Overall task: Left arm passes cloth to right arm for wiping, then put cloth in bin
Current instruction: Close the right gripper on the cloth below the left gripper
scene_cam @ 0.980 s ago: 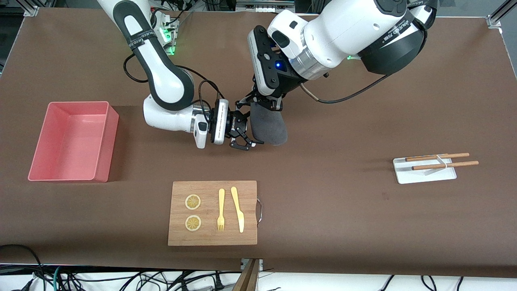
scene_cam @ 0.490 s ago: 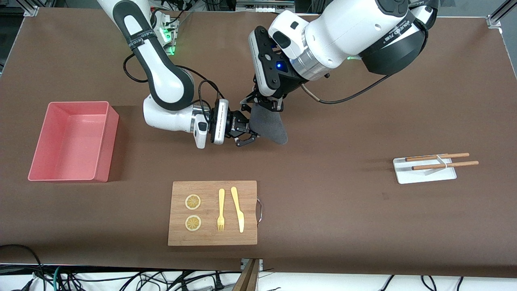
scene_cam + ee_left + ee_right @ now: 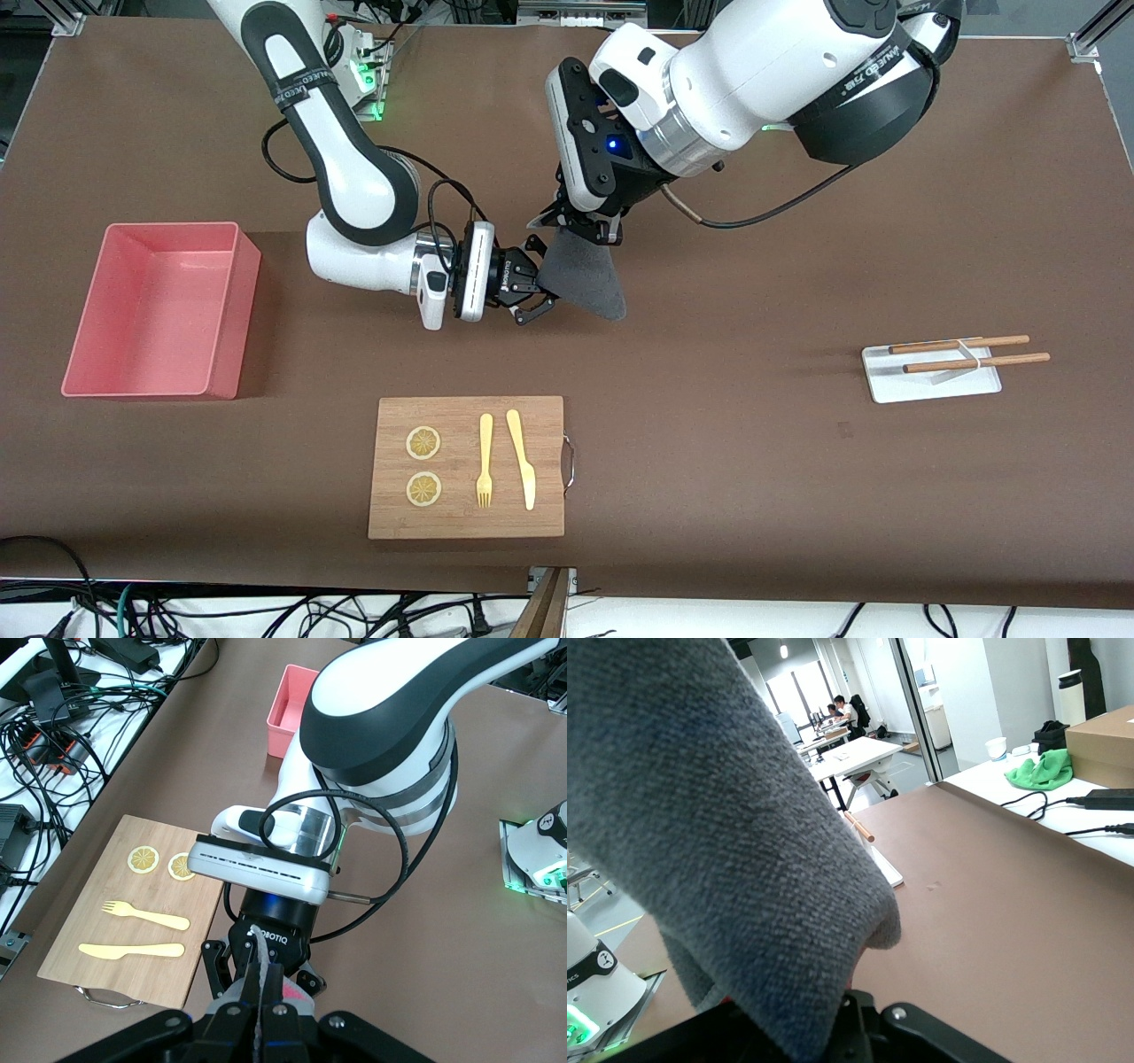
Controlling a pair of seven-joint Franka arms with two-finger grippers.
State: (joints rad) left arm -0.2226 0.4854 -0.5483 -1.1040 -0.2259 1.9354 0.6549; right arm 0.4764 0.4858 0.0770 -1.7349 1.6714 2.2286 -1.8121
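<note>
The dark grey cloth (image 3: pixel 585 279) hangs in the air over the middle of the table, drawn into a wedge. My left gripper (image 3: pixel 580 232) is above it, shut on its top edge; in the left wrist view the cloth (image 3: pixel 263 967) is a thin strip between the closed fingers. My right gripper (image 3: pixel 538 285) lies level beside the cloth, shut on the corner toward the right arm's end. The cloth (image 3: pixel 718 833) covers the left part of the right wrist view and hides that gripper's fingers. The pink bin (image 3: pixel 168 228) stands empty at the right arm's end of the table.
A wooden cutting board (image 3: pixel 465 467) with two lemon slices, a fork and a knife lies nearer the front camera than the grippers. A small white tray (image 3: pixel 930 377) with two chopsticks sits toward the left arm's end.
My right gripper has closed on the cloth's corner. My left gripper has stayed shut on the top edge.
</note>
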